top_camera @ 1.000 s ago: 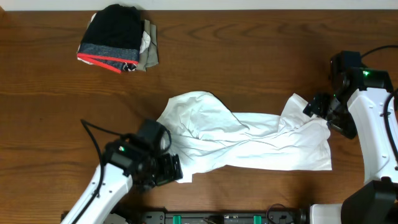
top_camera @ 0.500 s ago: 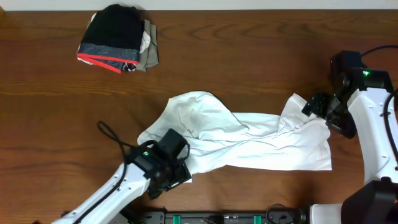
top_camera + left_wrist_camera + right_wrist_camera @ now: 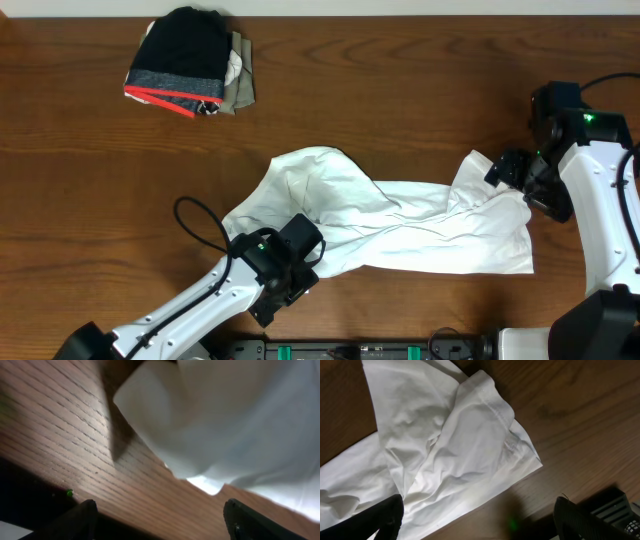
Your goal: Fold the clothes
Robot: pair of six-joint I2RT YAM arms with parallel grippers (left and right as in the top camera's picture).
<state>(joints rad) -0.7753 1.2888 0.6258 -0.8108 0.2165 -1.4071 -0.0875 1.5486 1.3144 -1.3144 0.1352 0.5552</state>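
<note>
The white shirt (image 3: 400,225) lies crumpled and stretched sideways across the middle of the table. My left gripper (image 3: 306,243) hangs over the shirt's near left edge. In the left wrist view it (image 3: 162,525) is open over bare wood, with a fold of the shirt (image 3: 225,420) just ahead and nothing between the fingers. My right gripper (image 3: 505,168) sits at the shirt's far right end. It (image 3: 480,522) is open above the sleeve (image 3: 470,435) and the table beside it, holding nothing.
A pile of folded clothes (image 3: 190,62), topped by a black garment with a grey and red band, sits at the far left of the wooden table (image 3: 400,100). A black rail (image 3: 360,350) runs along the near edge.
My left arm has swung right, from beside the shirt's near left corner to over its near edge. That corner now lies uncovered. The right arm has not moved.
</note>
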